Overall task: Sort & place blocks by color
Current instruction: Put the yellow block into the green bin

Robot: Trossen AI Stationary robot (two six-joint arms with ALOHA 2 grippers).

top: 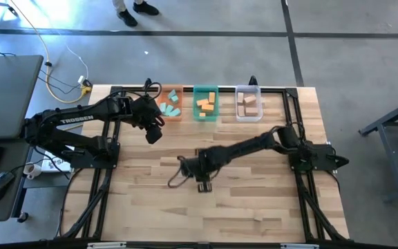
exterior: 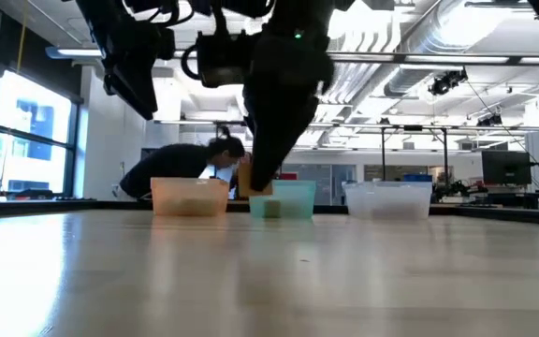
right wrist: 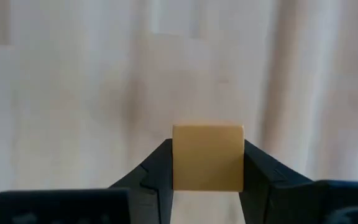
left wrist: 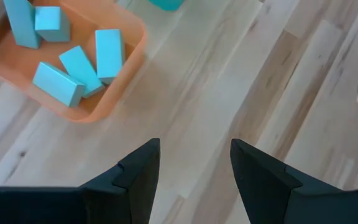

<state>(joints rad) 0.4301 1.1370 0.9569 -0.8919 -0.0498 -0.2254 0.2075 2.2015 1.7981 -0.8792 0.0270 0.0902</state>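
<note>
Pale wooden planks form the table (top: pixel 254 214), which is framed by dark rails; beyond it an open hall with ceiling ducts is seen, and a person (exterior: pixel 181 164) is bent over behind the far edge. Along the far side three trays are set in a row: an orange tray (top: pixel 178 114) at the left, a green tray (top: pixel 196 104) in the middle and a clear tray (top: pixel 240 104) at the right. Teal blocks (left wrist: pixel 79 65) are held in the orange tray, orange blocks (top: pixel 206 104) in the green tray and tan blocks (top: pixel 250 105) in the clear tray.

Near the middle of the table the right gripper (right wrist: pixel 207 165) is lowered close to the surface, and its two fingers are clamped on either side of a single orange block (right wrist: pixel 207 157), which is gripped squarely between them. The left gripper (left wrist: pixel 194 168) is held above the table just beside the orange tray, on its near-left side, with its fingers (left wrist: pixel 138 171) spread apart and nothing between them.
</note>
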